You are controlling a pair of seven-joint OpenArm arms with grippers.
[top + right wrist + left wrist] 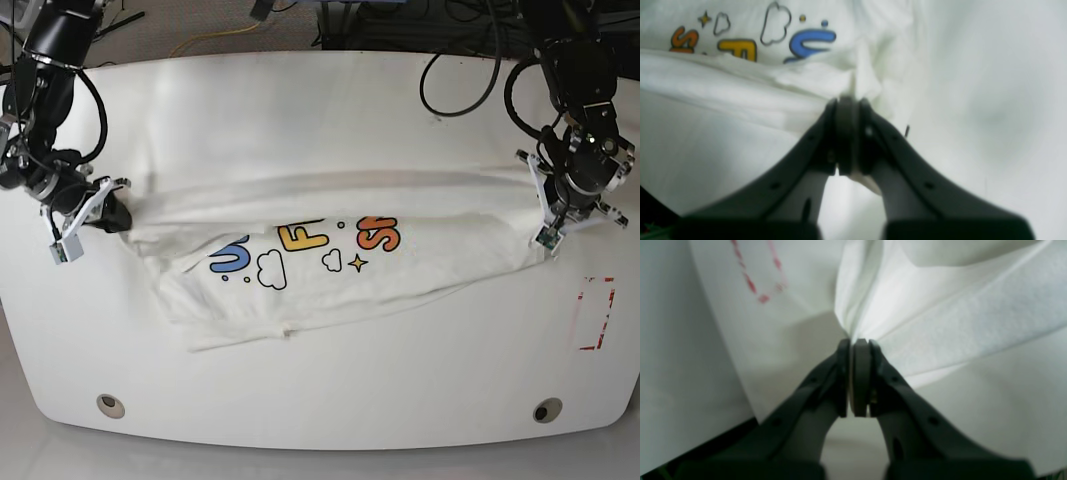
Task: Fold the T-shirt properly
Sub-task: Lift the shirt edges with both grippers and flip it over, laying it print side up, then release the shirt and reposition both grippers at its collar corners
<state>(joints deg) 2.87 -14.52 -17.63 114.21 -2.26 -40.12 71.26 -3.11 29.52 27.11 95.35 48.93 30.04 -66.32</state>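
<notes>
Across the wide white rounded surface, reading from the base view's left edge, the robot's right hand sat pressed together on a bunched corner of the soft white cotton T-shirt with blue, yellow and orange cartoon lettering, its jaws pinching cloth just below the printed clouds and letters in the right wrist view. From there the T-shirt lay stretched in a long band over the middle of the surface, print facing up, with a loose wrinkled flap trailing toward the near edge. At the far right the left hand was likewise clamped shut on the other end, the fabric fanning out of its jaws in taut pleats in the left wrist view. The step in hand looked like carrying a held edge over to make a fold; doing it well would call for both hands to travel together at equal height, keeping the span lightly taut so the crease lands straight and the slack near flap does not drag under. Beside the left hand, near the right rim, a red dashed rectangle was marked on the surface, and two round metal fittings sat in the near corners. Behind the surface, black cables and a yellow lead crossed the floor.
</notes>
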